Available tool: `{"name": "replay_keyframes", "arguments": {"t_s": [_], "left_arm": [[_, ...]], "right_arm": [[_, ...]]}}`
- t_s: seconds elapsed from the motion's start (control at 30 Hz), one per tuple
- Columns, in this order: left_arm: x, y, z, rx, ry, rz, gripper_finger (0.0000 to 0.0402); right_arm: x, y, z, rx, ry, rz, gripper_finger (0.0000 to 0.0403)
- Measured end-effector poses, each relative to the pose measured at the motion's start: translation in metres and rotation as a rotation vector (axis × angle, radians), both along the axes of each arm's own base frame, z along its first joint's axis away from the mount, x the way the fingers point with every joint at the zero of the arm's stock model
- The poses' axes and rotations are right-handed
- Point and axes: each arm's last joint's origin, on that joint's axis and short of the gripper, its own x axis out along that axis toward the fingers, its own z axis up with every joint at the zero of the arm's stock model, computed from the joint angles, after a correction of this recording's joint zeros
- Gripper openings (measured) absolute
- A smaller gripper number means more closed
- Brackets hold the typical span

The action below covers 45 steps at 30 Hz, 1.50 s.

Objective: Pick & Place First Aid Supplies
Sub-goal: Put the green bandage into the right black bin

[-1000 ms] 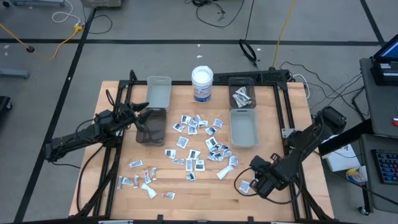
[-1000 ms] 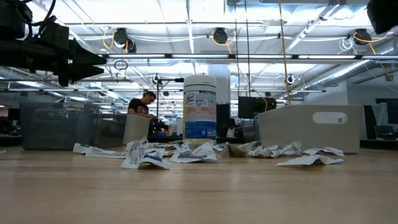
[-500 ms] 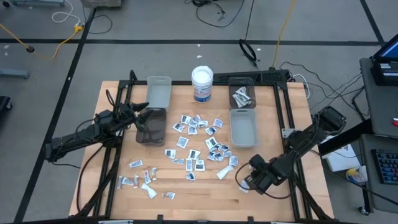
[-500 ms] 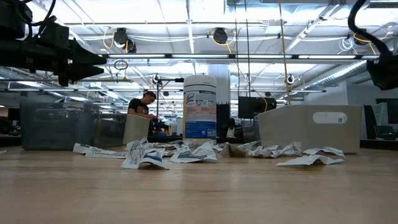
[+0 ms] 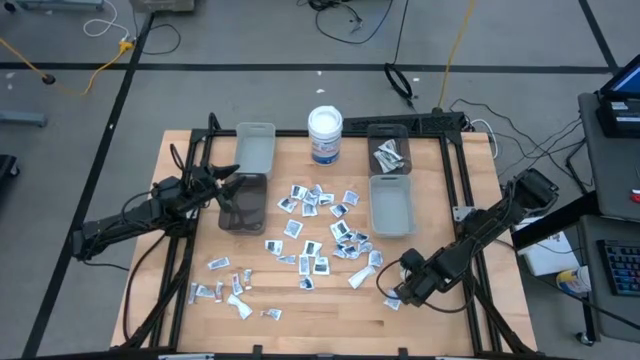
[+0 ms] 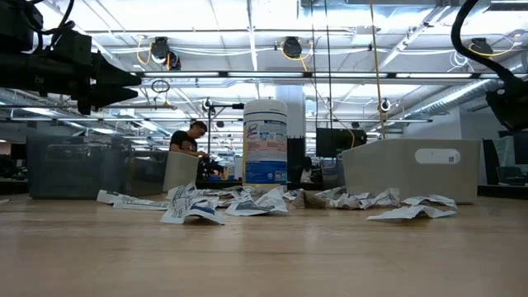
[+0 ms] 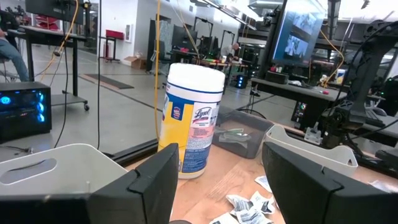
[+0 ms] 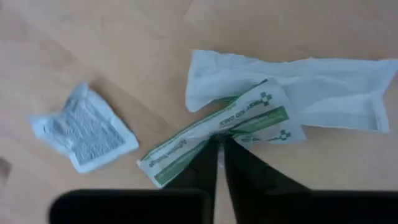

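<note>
Since the earlier high view, my right gripper (image 5: 392,296) has lowered to just above the tabletop in the table's near right corner area, and its fingers, parted a moment ago, have drawn together; my left arm has not moved. In the right wrist view the two dark fingertips (image 8: 219,163) pinch the edge of a long, pale, crinkled plastic sachet with green print (image 8: 217,127), which lies flat on the light wooden tabletop (image 8: 124,50), partly over a second, translucent white sachet (image 8: 323,84). A small, square, wrinkled white packet with dark print (image 8: 84,127) lies just beside them, apart from the fingers. My left gripper (image 5: 232,181) hovers with its fingers wide apart over the dark clear rectangular plastic bin (image 5: 243,203), holding nothing. The remaining first aid supplies (image 5: 315,240) lie scattered mid-table, between the grey rectangular bins (image 5: 391,205) and near the white cylindrical tub with a blue label (image 5: 325,135).
</note>
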Motion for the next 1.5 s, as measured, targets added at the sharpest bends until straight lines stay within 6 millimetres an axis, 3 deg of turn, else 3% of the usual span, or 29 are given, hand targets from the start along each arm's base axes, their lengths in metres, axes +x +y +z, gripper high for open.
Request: {"name": "replay_keyframes", "arguments": {"t_s": [0.23,0.57,1.03,1.17,1.3,1.5], "left_arm": [[0.0,0.0,0.0,0.0,0.0,0.0,0.0237],[0.0,0.0,0.0,0.0,0.0,0.0,0.0237],[0.0,0.0,0.0,0.0,0.0,0.0,0.0237],[0.0,0.0,0.0,0.0,0.0,0.0,0.0237],[0.0,0.0,0.0,0.0,0.0,0.0,0.0237],[0.0,0.0,0.0,0.0,0.0,0.0,0.0237]], "right_arm": [[0.0,0.0,0.0,0.004,-0.003,0.029,0.0002],[-0.002,0.0,0.029,0.094,-0.063,0.076,0.0],[-0.007,-0.003,0.042,0.148,-0.08,0.094,0.0],[0.0,0.0,0.044,0.129,-0.193,0.092,0.0001],[0.007,0.001,0.046,0.119,-0.277,0.037,0.0026],[0.008,0.0,0.046,0.141,-0.261,0.0,0.0119]]}}
